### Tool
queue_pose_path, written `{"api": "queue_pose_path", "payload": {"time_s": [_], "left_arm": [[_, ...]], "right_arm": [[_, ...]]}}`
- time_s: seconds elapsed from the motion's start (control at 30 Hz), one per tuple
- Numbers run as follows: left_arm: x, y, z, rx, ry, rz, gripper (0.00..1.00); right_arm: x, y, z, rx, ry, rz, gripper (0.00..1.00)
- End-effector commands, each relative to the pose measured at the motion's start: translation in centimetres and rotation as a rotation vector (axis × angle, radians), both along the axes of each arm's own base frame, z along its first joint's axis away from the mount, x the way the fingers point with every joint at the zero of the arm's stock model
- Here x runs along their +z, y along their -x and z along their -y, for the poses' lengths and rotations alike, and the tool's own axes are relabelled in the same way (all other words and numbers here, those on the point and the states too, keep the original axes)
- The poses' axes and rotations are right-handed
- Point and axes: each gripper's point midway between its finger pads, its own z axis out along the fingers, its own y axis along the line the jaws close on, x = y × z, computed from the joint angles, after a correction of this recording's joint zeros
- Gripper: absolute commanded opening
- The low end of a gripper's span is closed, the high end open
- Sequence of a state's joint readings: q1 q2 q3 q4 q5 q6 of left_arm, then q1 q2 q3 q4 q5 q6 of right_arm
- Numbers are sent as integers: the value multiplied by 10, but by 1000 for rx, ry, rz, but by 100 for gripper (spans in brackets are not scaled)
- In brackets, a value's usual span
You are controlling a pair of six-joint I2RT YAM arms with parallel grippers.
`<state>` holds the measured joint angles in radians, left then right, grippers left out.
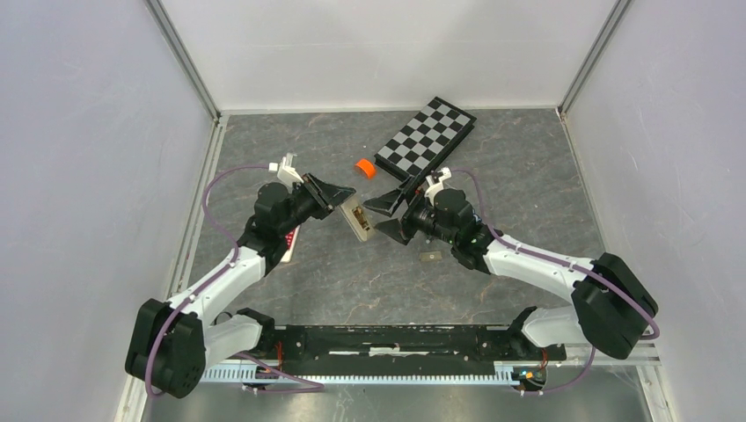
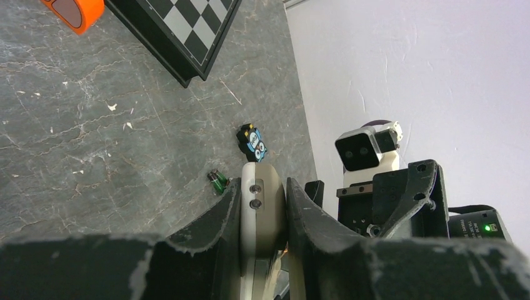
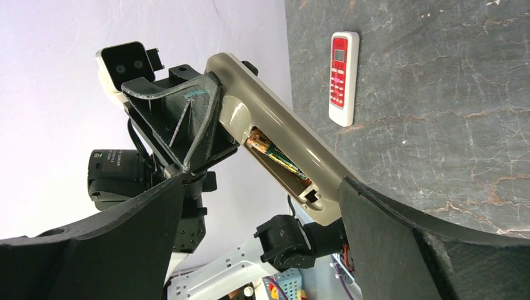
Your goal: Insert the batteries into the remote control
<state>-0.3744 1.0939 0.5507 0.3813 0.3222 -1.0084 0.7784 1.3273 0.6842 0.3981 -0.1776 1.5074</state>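
orange roll (image 1: 364, 167) and checkerboard (image 1: 427, 136) lie beyond both fingertips; left gripper (image 2: 264, 185) clamps the remote control (image 3: 262, 112), right gripper (image 1: 388, 218) gapes wide.

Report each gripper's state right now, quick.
Left gripper: closed on the beige remote.
Right gripper: open, holding nothing.

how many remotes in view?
2. A beige remote clamped in the left hand, raised off the table; a white-and-red remote lying face up on the table. The arms could hide another.
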Motion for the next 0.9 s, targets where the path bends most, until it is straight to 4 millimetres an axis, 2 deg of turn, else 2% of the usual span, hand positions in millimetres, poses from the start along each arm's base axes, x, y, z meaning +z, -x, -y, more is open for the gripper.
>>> {"api": "queue_pose_path", "payload": {"time_s": [0.0, 0.2, 0.63, 0.87], "left_arm": [[32, -5, 1, 2, 23, 95, 2], [37, -6, 0, 6, 24, 96, 2], [44, -8, 7, -25, 74, 88, 2], [47, -9, 4, -11, 71, 100, 2]], "right_arm": [[8, -6, 6, -34, 38, 63, 98], [8, -10, 9, -37, 83, 137, 98], [22, 0, -18, 59, -66, 80, 98], [3, 6, -21, 93, -35, 17, 98]]}}
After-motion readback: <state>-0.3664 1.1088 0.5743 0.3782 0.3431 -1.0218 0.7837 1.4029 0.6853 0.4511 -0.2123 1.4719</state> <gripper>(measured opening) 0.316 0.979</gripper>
